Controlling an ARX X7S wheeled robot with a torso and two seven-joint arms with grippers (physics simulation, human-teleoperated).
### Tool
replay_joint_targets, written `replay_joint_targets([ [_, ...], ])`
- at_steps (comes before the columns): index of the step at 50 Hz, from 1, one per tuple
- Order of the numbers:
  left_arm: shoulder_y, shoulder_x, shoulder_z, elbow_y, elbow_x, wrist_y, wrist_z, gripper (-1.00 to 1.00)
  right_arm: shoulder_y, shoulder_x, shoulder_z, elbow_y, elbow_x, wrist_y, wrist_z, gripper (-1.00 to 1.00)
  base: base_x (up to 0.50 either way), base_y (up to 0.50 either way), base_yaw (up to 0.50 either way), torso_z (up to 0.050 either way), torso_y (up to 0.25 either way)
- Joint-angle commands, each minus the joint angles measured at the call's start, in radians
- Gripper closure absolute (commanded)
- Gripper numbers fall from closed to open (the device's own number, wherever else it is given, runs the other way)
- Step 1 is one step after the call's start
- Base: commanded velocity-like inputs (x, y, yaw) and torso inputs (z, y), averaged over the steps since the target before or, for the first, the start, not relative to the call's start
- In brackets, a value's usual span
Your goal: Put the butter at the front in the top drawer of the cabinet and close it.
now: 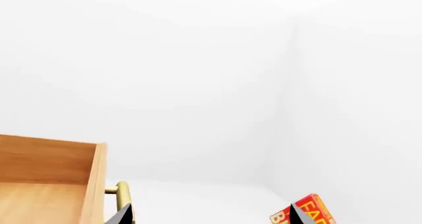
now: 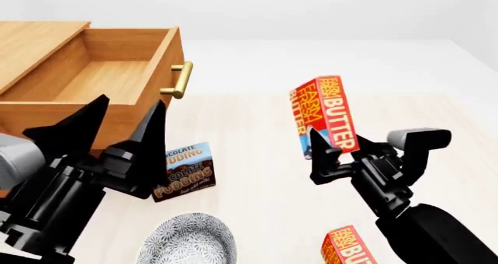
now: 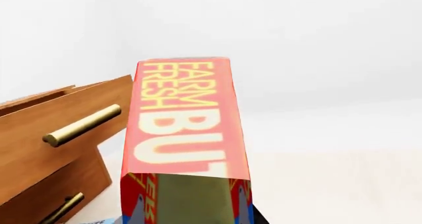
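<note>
Nearest to you, at the bottom edge of the head view, a patterned bowl [image 2: 188,240] sits on the pale table [image 2: 257,176], and to its right lies a second butter carton [image 2: 348,247], only partly in view. Your left gripper [image 2: 128,121] hangs at the near left with its two black fingers spread apart and nothing between them, just in front of the drawer's front panel. Beside it, slightly to the right, the chocolate pudding box [image 2: 183,172] rests on the table. Your right gripper [image 2: 333,150] is clamped on the lower end of the butter [image 2: 323,115], holding the carton upright and slightly tilted, lifted clear of the table to the right of the cabinet. In the right wrist view the butter [image 3: 185,135] fills the middle, its yellow lettering facing the camera. Farther back on the left, the top drawer [image 2: 109,80] stands pulled out of the cabinet [image 2: 35,45], its wooden inside bare and its brass handle [image 2: 179,80] pointing right. The lower drawer [image 3: 56,197] shows shut beneath it in the right wrist view.
</note>
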Motion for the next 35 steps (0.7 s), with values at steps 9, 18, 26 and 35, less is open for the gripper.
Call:
replay_joint_targets([
  [9, 0.023, -0.007, -0.006, -0.019, -0.099, 0.023, 0.055, -1.0, -0.017, -0.003, 0.037, -0.073, 0.088, -0.059, -0.131, 1.0, 0.0, 0.0, 0.0, 0.001, 0.001],
  [18, -0.001, -0.017, 0.002, -0.029, -0.179, 0.015, 0.077, -1.0, -0.01, -0.014, 0.053, -0.06, 0.146, -0.075, -0.185, 1.0, 0.0, 0.0, 0.0, 0.0, 0.001],
  [26, -0.021, -0.033, 0.0, -0.045, -0.276, 0.013, 0.098, -1.0, -0.012, -0.011, 0.073, -0.044, 0.232, -0.073, -0.254, 1.0, 0.0, 0.0, 0.0, 0.001, 0.001],
  [35, -0.024, -0.045, -0.003, -0.058, -0.353, 0.015, 0.135, -1.0, -0.009, -0.014, 0.092, -0.014, 0.317, -0.069, -0.323, 1.0, 0.0, 0.0, 0.0, 0.0, 0.001],
])
